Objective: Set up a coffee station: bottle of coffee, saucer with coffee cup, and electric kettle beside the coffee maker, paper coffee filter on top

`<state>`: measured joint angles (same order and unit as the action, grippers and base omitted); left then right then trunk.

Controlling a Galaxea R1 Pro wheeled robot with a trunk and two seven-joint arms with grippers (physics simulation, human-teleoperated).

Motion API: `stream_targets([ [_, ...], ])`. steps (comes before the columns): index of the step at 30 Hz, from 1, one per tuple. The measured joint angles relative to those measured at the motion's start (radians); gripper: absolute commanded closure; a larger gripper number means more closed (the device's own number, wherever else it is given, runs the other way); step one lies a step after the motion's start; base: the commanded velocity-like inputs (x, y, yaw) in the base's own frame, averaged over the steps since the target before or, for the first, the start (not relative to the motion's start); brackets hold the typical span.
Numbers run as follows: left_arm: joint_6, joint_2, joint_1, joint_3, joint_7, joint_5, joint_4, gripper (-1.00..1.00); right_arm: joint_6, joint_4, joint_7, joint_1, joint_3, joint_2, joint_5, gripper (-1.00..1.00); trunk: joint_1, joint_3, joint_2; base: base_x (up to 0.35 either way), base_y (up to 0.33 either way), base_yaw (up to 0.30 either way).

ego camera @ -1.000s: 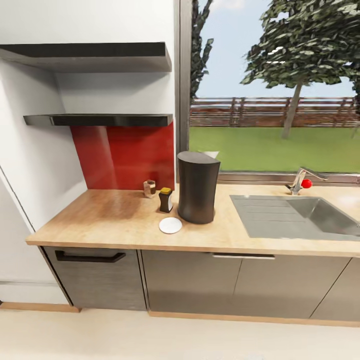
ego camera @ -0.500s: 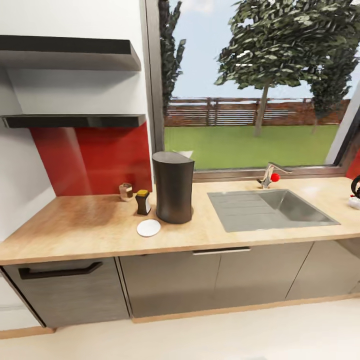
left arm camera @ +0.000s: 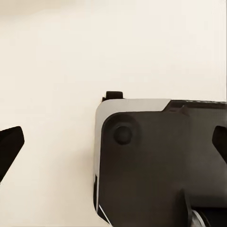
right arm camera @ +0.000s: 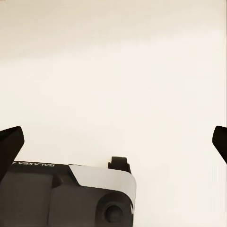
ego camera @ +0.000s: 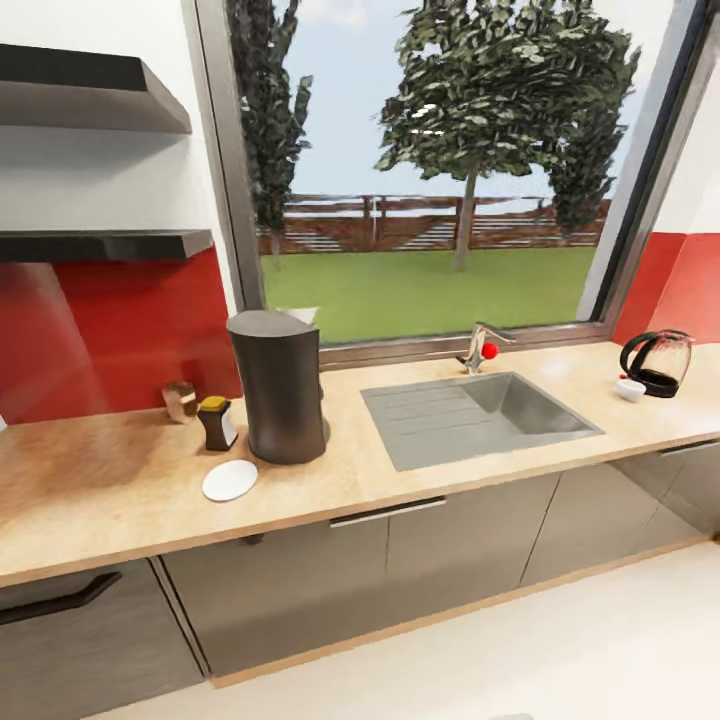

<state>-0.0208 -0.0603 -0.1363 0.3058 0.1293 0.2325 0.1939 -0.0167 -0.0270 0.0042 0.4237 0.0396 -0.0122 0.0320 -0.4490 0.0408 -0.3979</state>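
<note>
On the countertop [ego camera: 450, 470] stands the coffee maker [ego camera: 277, 400], away from both spread, empty jaws.

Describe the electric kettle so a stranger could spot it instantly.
Start at the steel sink under the big window and follow the wooden countertop toward its far end beyond it. There stands the electric kettle, beside a small white cup. It alone has a dark looping handle.

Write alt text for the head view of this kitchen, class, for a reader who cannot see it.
A wooden countertop under a wide garden window holds a tall dark coffee maker, with a white saucer, a small dark bottle and a small jar on its left. A steel sink lies on its right, and a clear glass kettle stands at the far right.
</note>
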Motion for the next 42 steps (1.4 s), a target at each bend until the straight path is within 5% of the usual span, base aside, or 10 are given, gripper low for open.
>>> stream_targets([
  [18, -0.004, 0.001, 0.000, 0.001, -0.005, -0.003, -0.002, -1.00, 0.000, 0.000, -0.001, 0.000, 0.000, 0.000, 0.000, -1.00, 0.000, 0.000, 0.000, 0.145, -0.249, -0.274],
  [42, -0.006, 0.003, 0.000, 0.002, -0.004, -0.003, -0.003, -1.00, -0.003, 0.000, 0.002, 0.000, 0.003, 0.007, 0.005, -1.00, 0.000, 0.000, 0.000, 0.115, -0.299, -0.011],
])
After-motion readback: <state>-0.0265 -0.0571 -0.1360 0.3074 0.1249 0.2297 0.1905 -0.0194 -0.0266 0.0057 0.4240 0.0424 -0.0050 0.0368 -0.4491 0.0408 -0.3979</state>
